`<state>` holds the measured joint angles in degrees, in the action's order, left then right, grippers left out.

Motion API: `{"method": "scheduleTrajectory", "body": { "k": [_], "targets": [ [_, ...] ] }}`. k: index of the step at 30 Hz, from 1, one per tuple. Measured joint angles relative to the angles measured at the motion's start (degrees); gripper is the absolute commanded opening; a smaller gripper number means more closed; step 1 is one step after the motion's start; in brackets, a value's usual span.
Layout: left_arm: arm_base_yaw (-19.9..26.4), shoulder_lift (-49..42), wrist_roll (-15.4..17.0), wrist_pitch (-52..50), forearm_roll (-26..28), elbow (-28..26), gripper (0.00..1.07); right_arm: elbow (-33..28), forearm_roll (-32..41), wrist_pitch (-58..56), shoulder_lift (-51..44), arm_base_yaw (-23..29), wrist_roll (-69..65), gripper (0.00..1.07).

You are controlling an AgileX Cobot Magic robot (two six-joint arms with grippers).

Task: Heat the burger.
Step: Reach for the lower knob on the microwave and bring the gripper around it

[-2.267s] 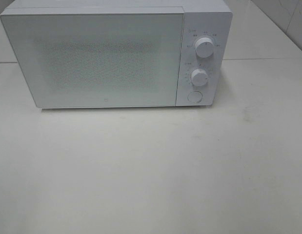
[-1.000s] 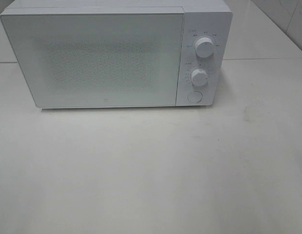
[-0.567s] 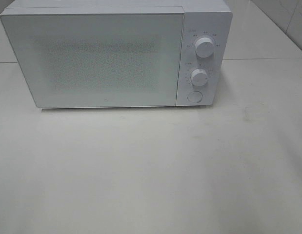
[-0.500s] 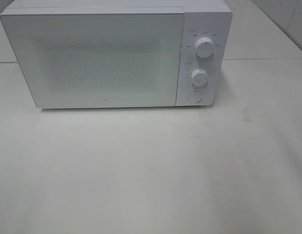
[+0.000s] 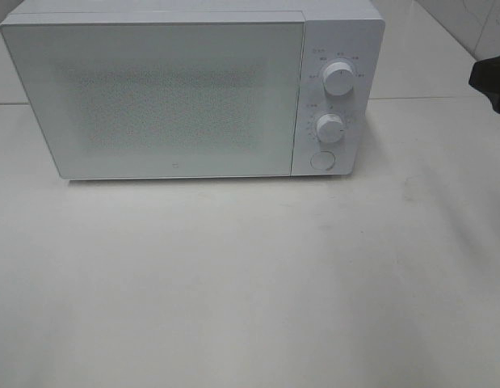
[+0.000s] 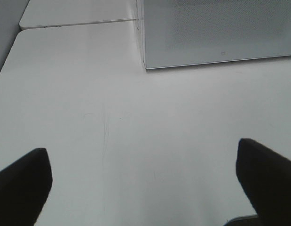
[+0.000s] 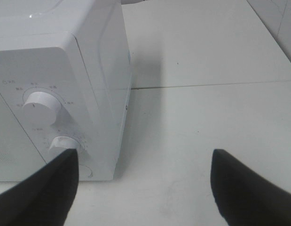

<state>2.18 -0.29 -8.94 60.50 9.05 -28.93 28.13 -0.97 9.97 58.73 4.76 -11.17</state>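
Newly edged into the upper right of the high view, a dark part of the right arm [image 5: 492, 81] shows beside the microwave [image 5: 193, 89], where none showed a moment ago. No view shows the burger, so its place cannot be told. The microwave's door [image 5: 153, 97] is shut, with two white knobs [image 5: 338, 79] above a round button [image 5: 321, 160] at center right. Right gripper [image 7: 144, 155] hangs with fingers apart near the knob panel, holding nothing. Left gripper [image 6: 141, 148] is spread wide and empty above the pale table [image 5: 250, 283].
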Motion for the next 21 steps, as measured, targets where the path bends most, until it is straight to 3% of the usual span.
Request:
{"method": "scheduleTrajectory", "body": {
  "k": [14,21],
  "targets": [
    [0.00,0.00,0.00,-0.06,0.00,0.00,1.01,-0.29,0.00,16.16,11.52,0.00,0.40,0.75],
    [0.00,0.00,0.00,-0.06,0.00,0.00,1.01,-5.44,2.81,28.59,16.73,0.69,4.47,0.75]
  ]
}}
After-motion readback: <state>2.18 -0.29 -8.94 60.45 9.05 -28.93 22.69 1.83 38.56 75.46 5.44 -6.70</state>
